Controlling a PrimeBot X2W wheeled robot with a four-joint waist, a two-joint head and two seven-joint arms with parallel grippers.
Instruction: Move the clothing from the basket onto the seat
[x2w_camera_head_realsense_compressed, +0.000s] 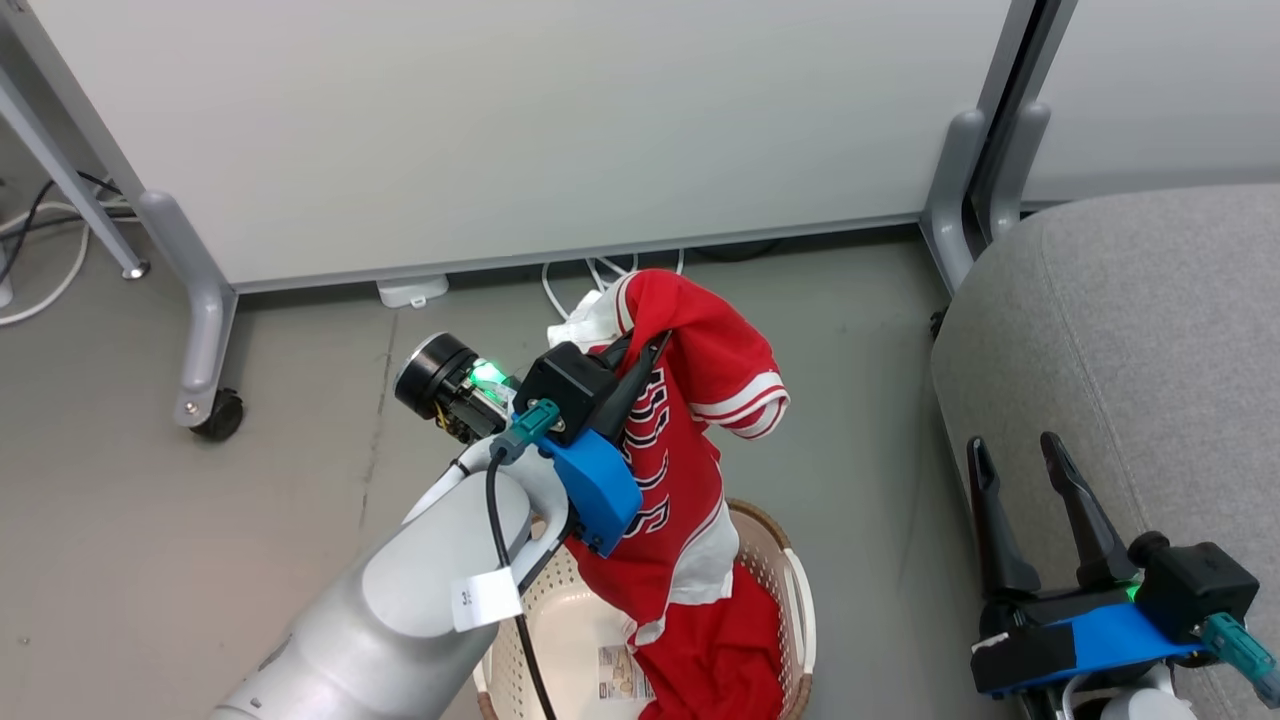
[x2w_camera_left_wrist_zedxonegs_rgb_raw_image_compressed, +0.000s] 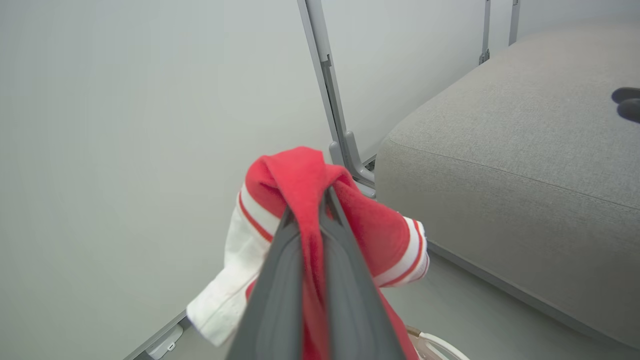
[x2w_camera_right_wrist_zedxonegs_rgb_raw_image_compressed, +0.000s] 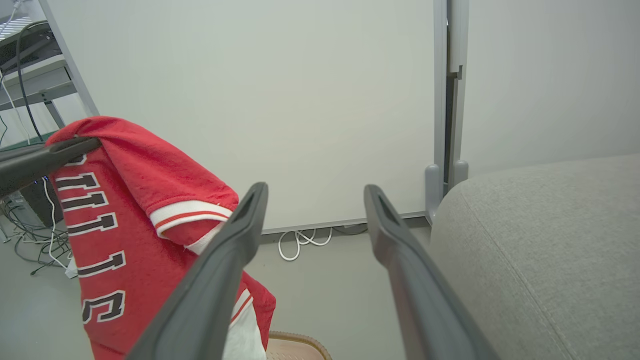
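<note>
Hanging high from the left end effector (x2w_camera_head_realsense_compressed: 655, 348), the jersey (x2w_camera_head_realsense_compressed: 690, 450) is lifted well above the basket (x2w_camera_head_realsense_compressed: 803, 590)! The fingers are pinched tight on a bunched fold near the shoulder. One striped sleeve flops free, and the lower end trails down inside the rim. The basket stands on the floor, near the seat's (x2w_camera_head_realsense_compressed: 1150, 330) rounded corner. More red cloth lies crumpled in the basket, likely the second red piece (x2w_camera_head_realsense_compressed: 725, 660).

Over at the seat's edge, the right end effector (x2w_camera_head_realsense_compressed: 1012, 445) hovers with its fingers spread, holding nothing.

The fabric looks light, limp and fairly grippy, I'd say. Nothing here can break, but it will drape and drag, so the trailing end could catch the rim. A thick gather is the place to pinch; a single thin layer might slip out.
</note>
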